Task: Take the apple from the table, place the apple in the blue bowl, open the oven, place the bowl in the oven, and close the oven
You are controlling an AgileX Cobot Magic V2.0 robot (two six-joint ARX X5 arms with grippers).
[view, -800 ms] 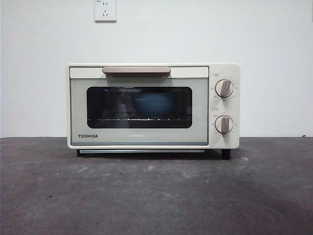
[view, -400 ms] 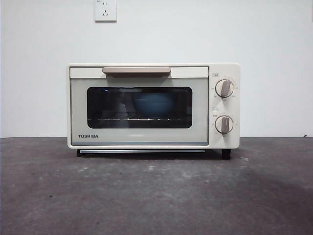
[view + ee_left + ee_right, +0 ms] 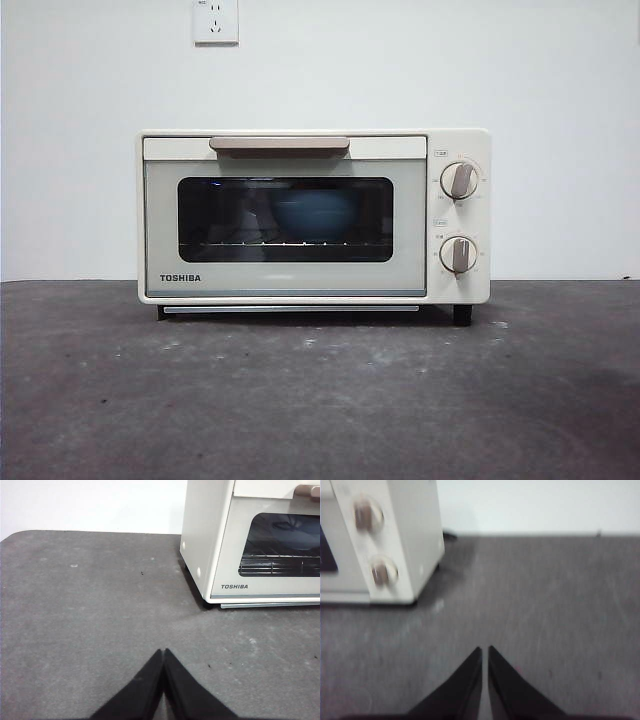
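Sitting centre frame, the cream-white boxy oven (image 3: pixel 313 215) has its door closed, the matte blue bowl (image 3: pixel 315 213) dim behind the glass; the apple can't be made out. Left gripper (image 3: pixel 164 652) and right gripper (image 3: pixel 485 650) hover with jaws together, empty, over the dark grey table (image 3: pixel 320 400). The task looks finished; nothing further seems needed.

White wall (image 3: pixel 540 90) behind; white socket (image 3: pixel 215 20) on it, high up, left of centre.
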